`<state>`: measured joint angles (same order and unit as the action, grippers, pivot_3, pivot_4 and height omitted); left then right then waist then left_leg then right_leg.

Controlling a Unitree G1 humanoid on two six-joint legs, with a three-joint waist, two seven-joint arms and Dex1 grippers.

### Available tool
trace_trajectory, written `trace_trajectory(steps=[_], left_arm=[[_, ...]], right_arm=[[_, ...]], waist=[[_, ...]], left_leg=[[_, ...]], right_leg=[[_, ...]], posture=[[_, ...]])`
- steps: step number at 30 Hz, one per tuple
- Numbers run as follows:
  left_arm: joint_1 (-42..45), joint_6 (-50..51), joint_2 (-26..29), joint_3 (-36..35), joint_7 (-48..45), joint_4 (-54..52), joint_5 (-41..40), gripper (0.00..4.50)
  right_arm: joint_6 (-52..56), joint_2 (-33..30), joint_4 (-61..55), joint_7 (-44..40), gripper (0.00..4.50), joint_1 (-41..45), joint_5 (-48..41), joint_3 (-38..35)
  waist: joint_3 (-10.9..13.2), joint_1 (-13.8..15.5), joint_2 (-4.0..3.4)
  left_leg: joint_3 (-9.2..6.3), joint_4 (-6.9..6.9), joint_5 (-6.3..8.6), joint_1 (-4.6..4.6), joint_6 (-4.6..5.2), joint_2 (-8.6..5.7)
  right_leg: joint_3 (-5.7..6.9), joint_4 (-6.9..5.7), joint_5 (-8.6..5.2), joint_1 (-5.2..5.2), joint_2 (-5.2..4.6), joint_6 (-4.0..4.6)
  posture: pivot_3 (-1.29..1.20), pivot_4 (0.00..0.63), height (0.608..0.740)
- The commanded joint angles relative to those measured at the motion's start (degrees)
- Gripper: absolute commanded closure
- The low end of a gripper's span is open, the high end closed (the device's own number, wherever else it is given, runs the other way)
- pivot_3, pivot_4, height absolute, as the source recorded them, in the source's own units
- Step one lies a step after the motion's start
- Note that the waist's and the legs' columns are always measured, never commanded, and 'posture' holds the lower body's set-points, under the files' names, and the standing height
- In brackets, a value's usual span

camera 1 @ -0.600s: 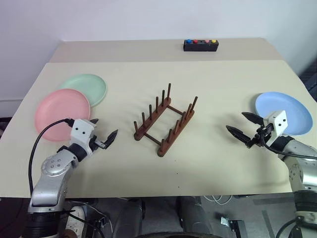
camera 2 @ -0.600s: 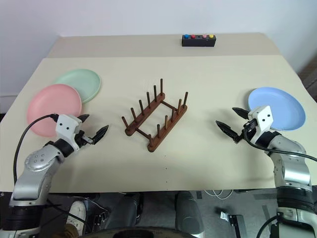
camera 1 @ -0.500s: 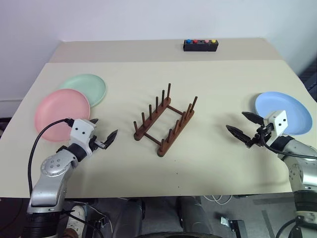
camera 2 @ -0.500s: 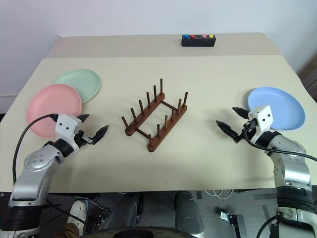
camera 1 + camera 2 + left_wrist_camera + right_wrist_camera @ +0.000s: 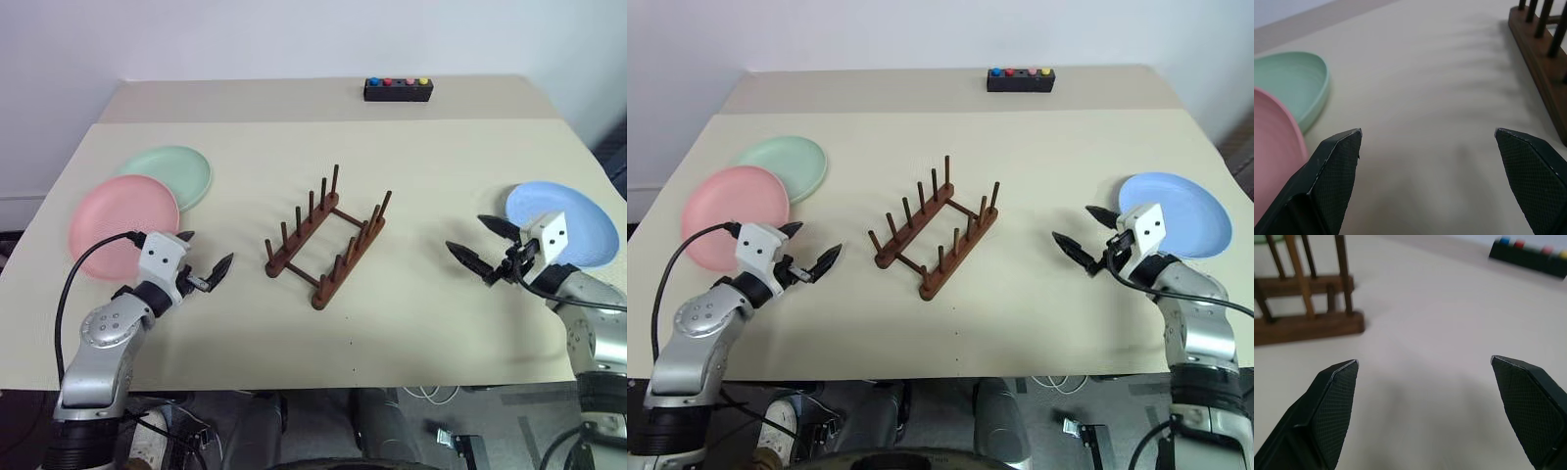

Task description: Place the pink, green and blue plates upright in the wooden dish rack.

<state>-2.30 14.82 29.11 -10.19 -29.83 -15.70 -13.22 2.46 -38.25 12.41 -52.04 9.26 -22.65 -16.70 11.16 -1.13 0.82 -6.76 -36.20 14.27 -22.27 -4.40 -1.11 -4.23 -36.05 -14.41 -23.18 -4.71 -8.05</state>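
Even, bright, diffuse light fills the scene, with no glare on the table. Shadows are faint and soft: a pale smudge lies under the wooden dish rack (barely darker than the tabletop). In both wrist views the near fingertips look sharp, while the distance softens into blur.

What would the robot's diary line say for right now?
hands: left, right open, empty | pink, green, blue plates flat | rack empty
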Motion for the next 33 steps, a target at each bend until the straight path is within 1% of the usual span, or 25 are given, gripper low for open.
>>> trace_trajectory(steps=[1, 6, 9, 12, 15, 18, 21, 23, 25, 28, 31, 33], left_arm=[[-1.5, 0.9, 0.4, -0.4, -0.5, -3.9, -1.1, 0.00], [-6.1, 4.1, 2.5, 1.6, -7.0, -9.3, -5.5, 0.00], [-7.1, 6.0, 4.2, 2.8, -10.0, -11.3, -7.6, 0.00], [-7.0, 8.5, 5.9, 7.4, -12.7, -13.3, -7.7, 0.00], [-3.9, 8.7, 6.5, 13.6, -14.3, -12.5, -5.3, 0.00], [1.5, 9.0, 4.6, 20.5, -15.4, -9.3, -2.9, 0.00], [6.4, 8.5, 2.1, 25.3, -16.5, -5.2, -1.4, 0.00], [8.2, 8.1, 0.6, 27.0, -16.7, -2.9, -0.8, 0.00], [10.8, 7.5, -2.2, 29.7, -15.1, 0.6, 1.8, 0.00], [12.1, 5.4, -4.8, 30.1, -13.5, 3.9, 3.5, 0.00], [12.5, 4.3, -6.3, 30.3, -12.2, 6.3, 5.1, 0.79], [12.5, 4.1, -6.5, 29.8, -12.4, 6.3, 4.8, 1.80]], right_arm=[[0.1, -0.9, -3.0, 0.3, 0.08, 0.4, -0.6, -1.1], [1.1, -0.8, -5.4, 0.4, 0.08, -1.0, -0.9, -1.1], [1.4, -0.4, -5.9, 1.0, 0.08, -0.9, -0.6, -0.8], [1.6, 0.2, -7.2, 2.1, 0.08, -1.2, -0.8, -0.8], [1.9, 0.9, -9.5, 3.1, 0.08, -2.9, -0.9, -0.7], [2.3, 1.4, -12.7, 3.8, 0.08, -6.0, -0.9, -1.0], [3.3, 1.7, -17.4, 4.9, 0.08, -9.5, -1.5, -1.6], [3.8, 1.8, -19.5, 5.6, 0.08, -11.4, -1.6, -1.9], [4.5, 1.6, -22.0, 6.0, 0.08, -13.9, -2.3, -3.0], [5.8, 1.9, -25.3, 7.6, 0.08, -15.6, -2.7, -3.3], [7.7, 1.7, -28.2, 8.4, 0.00, -17.0, -3.6, -3.9], [8.5, 1.6, -29.1, 8.7, 0.00, -17.4, -3.9, -4.0]], waist=[[0.0, -0.1, 0.00], [0.0, -0.1, -0.01], [0.0, 0.2, -0.01], [0.0, 0.2, -0.02], [0.0, 0.2, -0.03], [0.0, 0.4, -0.05], [-0.1, 0.3, -0.10], [-0.1, 0.1, -0.10], [-0.1, 0.2, -0.15], [-0.1, 0.4, -0.22], [-0.1, 0.5, -0.21], [-0.1, 0.5, -0.21]], left_leg=[[0.01, 0.00, 0.00, 0.01, 0.00, 0.00], [0.02, 0.00, 0.00, 0.03, 0.00, 0.01], [0.02, -0.01, 0.00, 0.01, 0.00, 0.01], [0.02, -0.04, 0.00, 0.02, 0.00, 0.01], [0.02, -0.02, 0.00, 0.02, 0.00, 0.01], [0.01, -0.03, 0.00, 0.02, 0.00, 0.01], [0.01, -0.04, 0.00, 0.02, 0.00, 0.00], [0.01, -0.04, 0.00, 0.03, 0.00, 0.00], [0.01, -0.02, 0.00, 0.05, 0.00, 0.01], [0.01, -0.08, 0.00, 0.06, 0.00, -0.01], [0.01, -0.09, 0.00, 0.16, 0.00, 0.00], [0.00, -0.08, 0.00, 0.28, 0.00, 0.00]], right_leg=[[-0.01, -0.01, 0.00, 0.00, 0.00, 0.00], [-0.01, 0.00, -0.06, 0.01, 0.01, 0.10], [-0.01, 0.00, -0.10, 0.01, 0.01, 0.17], [-0.01, 0.00, -0.11, 0.03, 0.01, 0.19], [-0.01, 0.00, -0.11, 0.03, 0.01, 0.19], [-0.01, 0.00, -0.10, 0.04, 0.01, 0.18], [-0.01, 0.01, -0.09, 0.06, 0.02, 0.16], [-0.01, 0.00, -0.09, 0.06, 0.02, 0.15], [-0.01, 0.00, -0.05, 0.05, 0.02, 0.06], [-0.01, 0.00, -0.04, 0.11, 0.01, 0.04], [-0.01, 0.02, -0.11, 0.23, 0.01, 0.16], [-0.01, 0.03, -0.15, 0.37, 0.01, 0.13]], posture=[[0.00, 0.150, 0.740], [0.00, 0.150, 0.740], [0.00, 0.150, 0.740], [0.00, 0.150, 0.740], [0.00, 0.150, 0.740], [0.00, 0.150, 0.740], [0.00, 0.150, 0.740], [0.00, 0.150, 0.740], [0.00, 0.150, 0.740], [0.00, 0.150, 0.740], [0.00, 0.150, 0.740], [0.00, 0.150, 0.740]])
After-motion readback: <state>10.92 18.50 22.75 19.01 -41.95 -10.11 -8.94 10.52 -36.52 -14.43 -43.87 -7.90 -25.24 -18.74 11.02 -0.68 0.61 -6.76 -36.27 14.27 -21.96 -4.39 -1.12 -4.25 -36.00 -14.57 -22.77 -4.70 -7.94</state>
